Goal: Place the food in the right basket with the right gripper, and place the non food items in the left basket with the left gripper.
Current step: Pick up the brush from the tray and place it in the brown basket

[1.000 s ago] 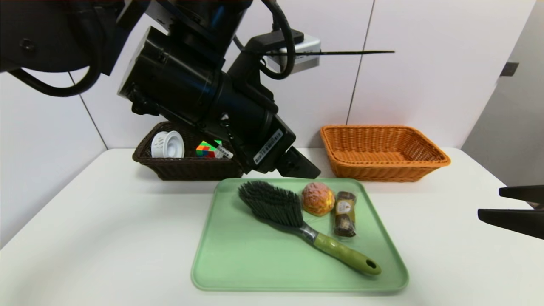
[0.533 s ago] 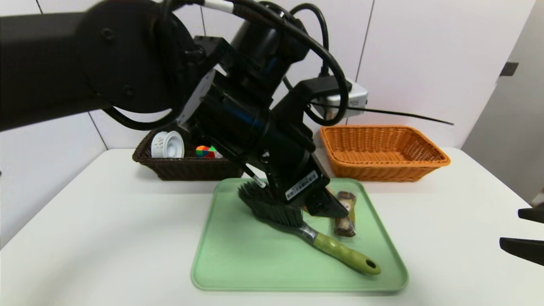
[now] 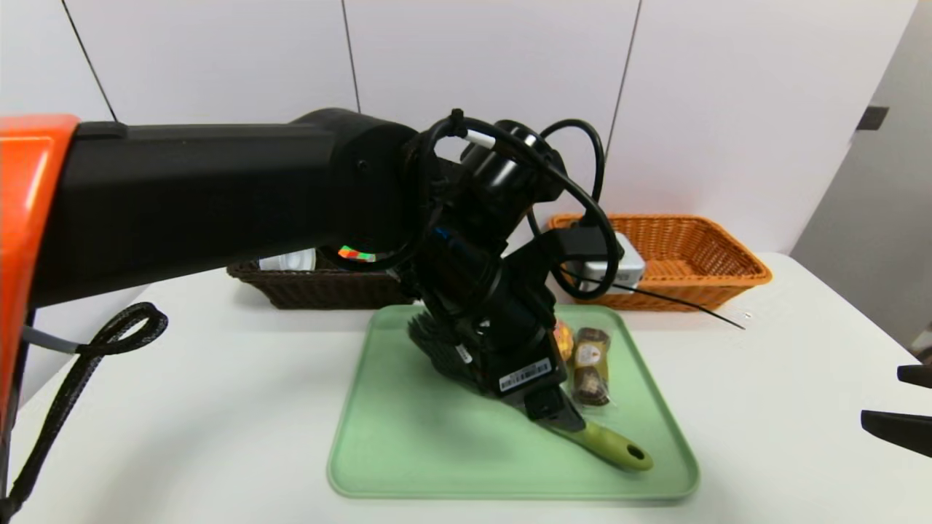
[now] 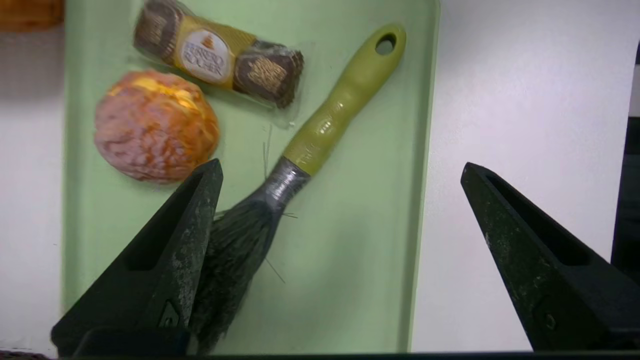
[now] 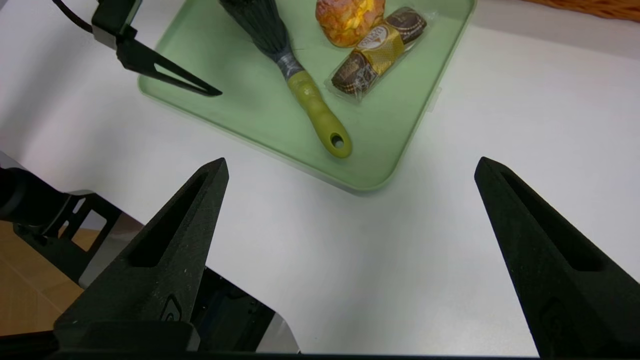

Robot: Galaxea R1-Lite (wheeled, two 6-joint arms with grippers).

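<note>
I see even, bright overhead light; soft shadows sit under the green tray (image 3: 378,466) on the white bench (image 3: 182,407). The bun's bumpy texture shows clearly in my left wrist view.

Glossy green brush handle (image 4: 340,105), woven wicker basket (image 3: 699,255) (probably), crinkly clear-wrapped snack (image 4: 220,55)

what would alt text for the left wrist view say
The open left end effector hovers over a green tray, one finger by the brush's black bristles. Beyond lie a bumpy orange bun and a wrapped chocolate snack.
</note>
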